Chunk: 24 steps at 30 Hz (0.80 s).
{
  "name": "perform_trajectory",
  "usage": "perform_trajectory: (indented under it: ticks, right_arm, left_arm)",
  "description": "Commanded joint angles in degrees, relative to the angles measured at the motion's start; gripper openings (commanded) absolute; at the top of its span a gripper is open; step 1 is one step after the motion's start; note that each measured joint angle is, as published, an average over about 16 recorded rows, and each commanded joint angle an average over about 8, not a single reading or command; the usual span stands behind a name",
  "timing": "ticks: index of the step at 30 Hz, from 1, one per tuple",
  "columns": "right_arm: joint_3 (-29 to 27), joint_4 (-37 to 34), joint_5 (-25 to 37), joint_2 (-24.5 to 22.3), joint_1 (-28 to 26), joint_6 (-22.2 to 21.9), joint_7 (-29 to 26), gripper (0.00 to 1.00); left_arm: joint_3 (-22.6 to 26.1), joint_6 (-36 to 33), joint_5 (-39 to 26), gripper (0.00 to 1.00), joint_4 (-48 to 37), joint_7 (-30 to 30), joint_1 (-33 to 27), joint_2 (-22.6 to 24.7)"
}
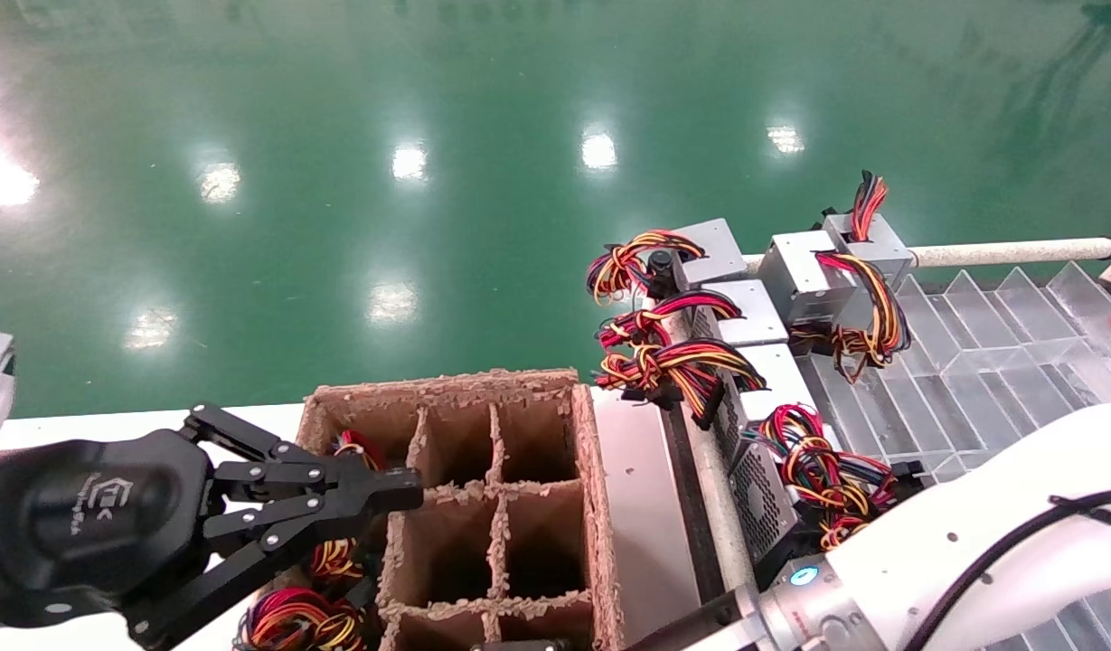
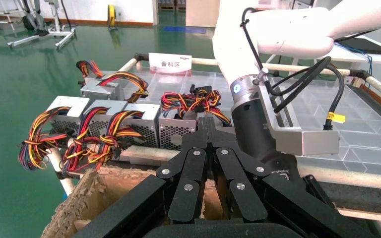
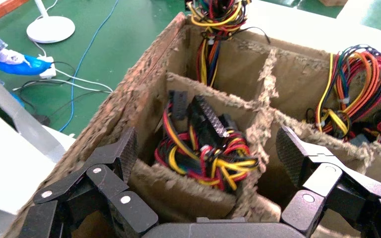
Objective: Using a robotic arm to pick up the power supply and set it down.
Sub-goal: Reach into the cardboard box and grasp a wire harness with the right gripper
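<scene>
One floor, head view: glossy green floor [image 1: 338,181] with lamp glare spotted all over it, running up to a white table [image 1: 645,506].
Box, head view: brown pulp box [image 1: 591,506] on the table, split into cells; the left column holds red and yellow wires, while the middle and right cells in view look bare inside.
Left gripper, head view: left gripper [image 1: 409,493] hangs over the left column, fingers pinched together with nothing between them.
Rack, head view: clear divided tray [image 1: 971,362] to the right of the box; grey supplies line its near edge, wires spilling toward the box.
Power supply, head view: nearest power supply [image 1: 765,493] stands at the tray's edge, vent side facing the box, just beside the white right arm [image 1: 971,542].
Room, left wrist view: more green floor, and a white sign [image 2: 170,63] at the far side of the tray [image 2: 367,129].
Row, left wrist view: four supplies side by side, two more behind; the power supply [image 2: 178,130] is the one next to the right arm [image 2: 278,34]. The left gripper [image 2: 211,136] shows its fingertips pressed flat together.
Floor, right wrist view: green floor with loose cables and a white round base [image 3: 49,29].
Right gripper, right wrist view: right gripper [image 3: 208,148] spread wide and empty, directly over a box [image 3: 144,99] cell.
Cell, right wrist view: a wire bundle [image 3: 203,153] with black connectors fills that cell; neighbouring cells hold more wires.
</scene>
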<state>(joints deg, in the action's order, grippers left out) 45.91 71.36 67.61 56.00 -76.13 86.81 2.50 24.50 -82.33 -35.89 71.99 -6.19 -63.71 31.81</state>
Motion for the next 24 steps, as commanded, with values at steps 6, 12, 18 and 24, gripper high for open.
perform_trajectory:
  ticks: [6,12,18,24]
  right_arm:
    - [0.3,-1.2,0.7,1.1,0.1,-0.8,1.3,0.03]
    - [0.1,-1.6,0.7,1.2,0.3,-1.2,1.9,0.00]
    - [-0.3,-1.7,0.4,0.8,0.7,-1.6,2.3,0.00]
    - [-0.8,-1.5,-0.4,0.2,1.4,-2.3,2.6,0.00]
  left_arm:
    - [0.0,0.0,0.0,0.00,0.0,0.0,0.0,0.0]
    - [0.0,0.0,0.0,0.00,0.0,0.0,0.0,0.0]
    - [0.0,0.0,0.0,0.00,0.0,0.0,0.0,0.0]
    - [0.0,0.0,0.0,0.00,0.0,0.0,0.0,0.0]
